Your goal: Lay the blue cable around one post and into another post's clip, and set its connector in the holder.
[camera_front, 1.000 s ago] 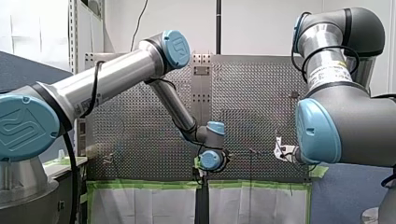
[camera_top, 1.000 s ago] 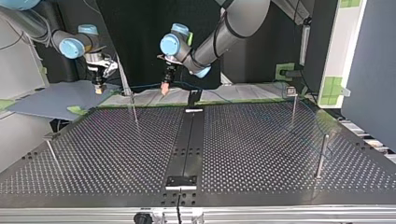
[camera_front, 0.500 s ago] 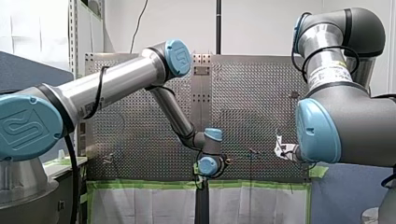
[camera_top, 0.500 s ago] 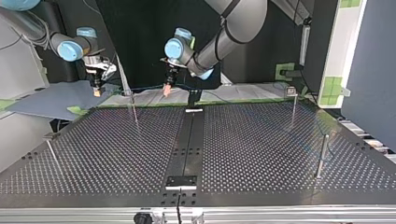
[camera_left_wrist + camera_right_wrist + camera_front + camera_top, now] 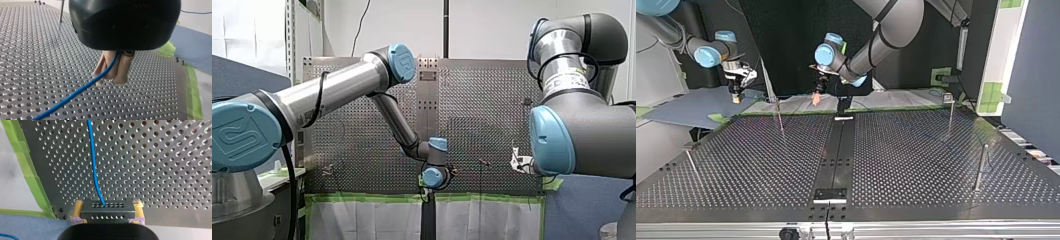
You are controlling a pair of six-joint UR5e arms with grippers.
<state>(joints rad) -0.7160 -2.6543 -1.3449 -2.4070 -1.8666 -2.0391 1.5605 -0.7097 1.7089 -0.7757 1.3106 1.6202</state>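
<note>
Blue cable strung between both arms' tools over the worktop.
Front view: my left arm reaches to mid-worktop. Top view: my left tool and my right tool hang either side of a post. Left wrist view: beige pads pinch the cable. Right wrist view: yellow fingers clamp the connector. I'd keep tension light and sweep low around the post.

Blue cable vanishes up between my left claw's pads. The connector's back end hides behind my right claw. Across the bench the cable's too thin to trace.
</note>
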